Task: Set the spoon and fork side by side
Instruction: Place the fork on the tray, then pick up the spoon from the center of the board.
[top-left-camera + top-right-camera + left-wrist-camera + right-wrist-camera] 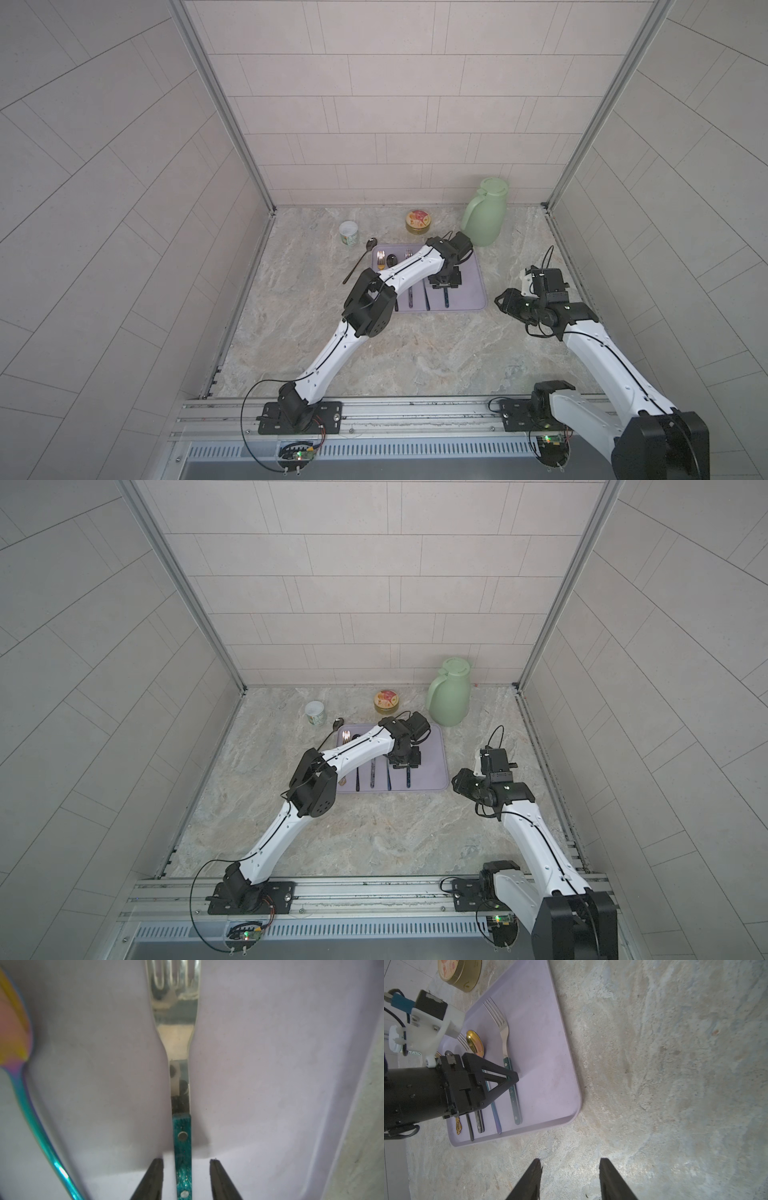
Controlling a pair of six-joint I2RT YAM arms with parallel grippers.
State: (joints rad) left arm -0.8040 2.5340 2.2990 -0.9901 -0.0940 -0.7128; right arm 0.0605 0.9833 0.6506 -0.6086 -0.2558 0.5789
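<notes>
Marbled tabletop (415,353) boxed in by pale tile, crossed diagonally by the left arm (415,266), forearm hiding the middles of the cutlery rows on the lilac tray (471,291). Green jug (484,216) upright at the back wall, just beyond the tray's far right corner. Right gripper (570,1160) off the tray's right side above bare stone, fingers spread, holding nothing. Left gripper (186,1160) low over the tray, fingers parted either side of the teal-handled fork (178,1043), a gap showing on both sides. Gold tin (418,220) and white cup (348,233) behind the tray. Fork flat on the tray, tines toward the back wall; iridescent spoon (14,1032) just beside it, nearly parallel, not touching. Farther left, silver fork (408,253), dark spoon (391,260), gold fork (380,262). Loose spoon (358,262) on the stone off the tray's left edge.
</notes>
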